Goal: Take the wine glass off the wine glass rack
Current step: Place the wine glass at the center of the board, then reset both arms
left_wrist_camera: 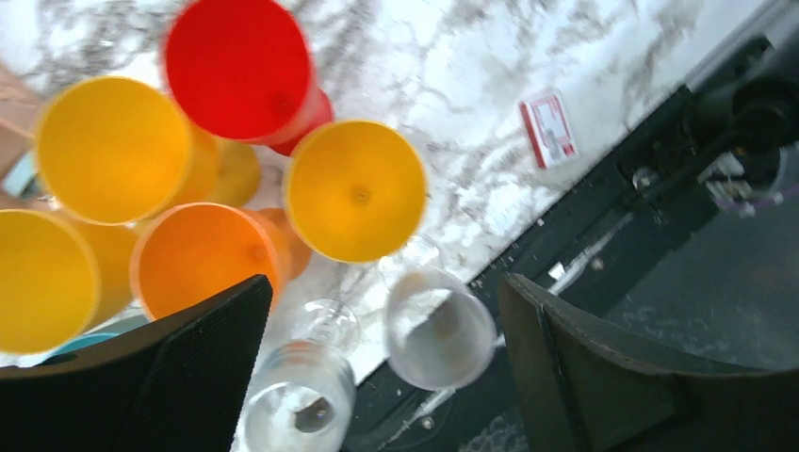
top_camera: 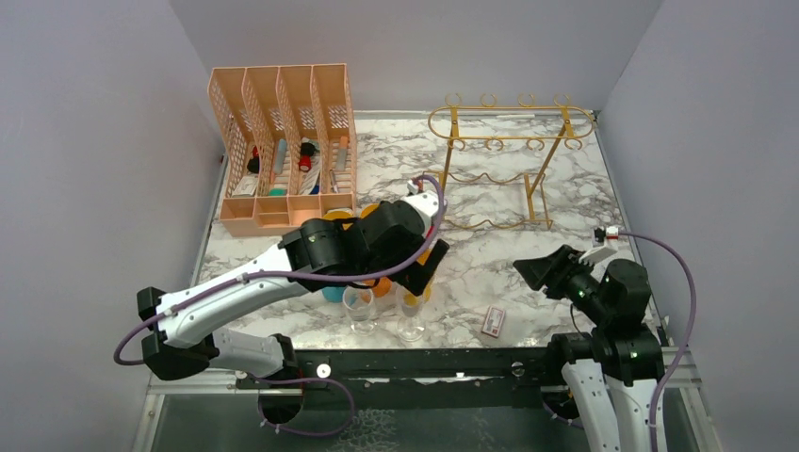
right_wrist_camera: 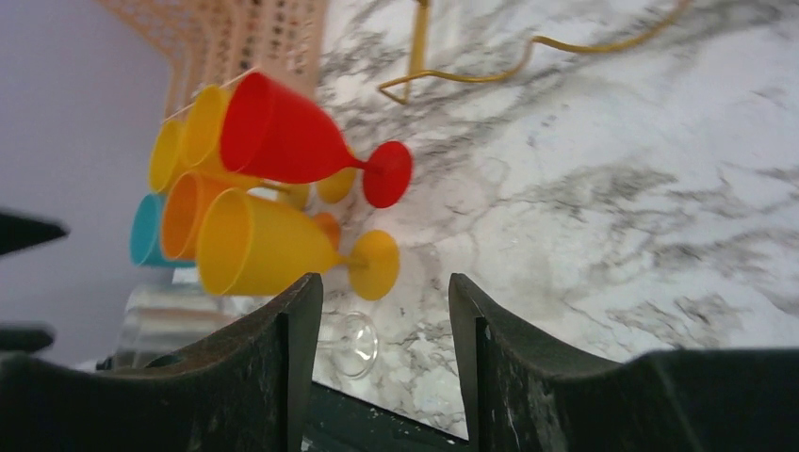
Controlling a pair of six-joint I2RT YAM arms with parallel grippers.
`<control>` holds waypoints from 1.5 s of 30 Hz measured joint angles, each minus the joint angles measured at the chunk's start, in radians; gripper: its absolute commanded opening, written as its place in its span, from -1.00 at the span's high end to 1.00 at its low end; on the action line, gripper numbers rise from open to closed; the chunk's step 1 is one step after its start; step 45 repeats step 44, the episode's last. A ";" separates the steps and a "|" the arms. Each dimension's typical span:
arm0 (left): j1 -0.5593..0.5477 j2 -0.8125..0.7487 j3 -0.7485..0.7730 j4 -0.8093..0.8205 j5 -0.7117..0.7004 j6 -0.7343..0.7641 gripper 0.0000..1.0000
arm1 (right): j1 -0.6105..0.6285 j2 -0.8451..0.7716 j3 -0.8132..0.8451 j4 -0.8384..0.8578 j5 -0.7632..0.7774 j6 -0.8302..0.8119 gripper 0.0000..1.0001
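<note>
The gold wire wine glass rack (top_camera: 513, 122) stands at the back right with nothing on its hooks; its wavy base (right_wrist_camera: 528, 47) shows in the right wrist view. Two clear wine glasses (top_camera: 359, 309) (top_camera: 411, 315) stand upright near the table's front edge. My left gripper (top_camera: 422, 273) hovers just above them, open and empty; in its wrist view (left_wrist_camera: 382, 363) one clear glass (left_wrist_camera: 439, 327) lies below the gap between the jaws and the other (left_wrist_camera: 300, 400) stands by the left finger. My right gripper (top_camera: 537, 273) is open and empty (right_wrist_camera: 382, 311), well above the table's right side.
Several coloured plastic goblets (left_wrist_camera: 354, 188), red, yellow, orange and teal, stand clustered under my left arm (right_wrist_camera: 283, 132). A peach lattice organiser (top_camera: 283, 141) stands at the back left. A small red-and-white card (top_camera: 494, 322) lies near the front edge.
</note>
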 measured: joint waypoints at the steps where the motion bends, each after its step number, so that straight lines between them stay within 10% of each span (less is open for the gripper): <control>1: 0.019 -0.009 0.000 0.003 -0.003 0.005 -0.96 | 0.000 -0.010 0.003 0.023 -0.039 -0.015 -0.11; 13: 0.341 -0.098 -0.010 0.080 -0.043 0.082 -0.98 | 0.000 0.088 0.171 0.269 -0.496 -0.203 -0.28; 19: 0.696 -0.146 -0.053 0.106 -0.016 0.105 -0.98 | 0.000 0.200 0.291 0.323 -0.594 -0.298 -0.42; 28: 0.926 -0.312 -0.103 0.111 -0.061 0.043 -0.98 | 0.006 0.460 0.532 0.215 -0.076 -0.358 -0.57; 31: 0.926 -0.355 -0.112 0.111 -0.073 0.034 -0.98 | 0.005 0.578 0.629 0.151 0.076 -0.381 -1.00; 45: 0.926 -0.370 -0.111 0.112 -0.074 0.024 -0.98 | 0.006 0.505 0.884 0.119 0.193 -0.403 -0.99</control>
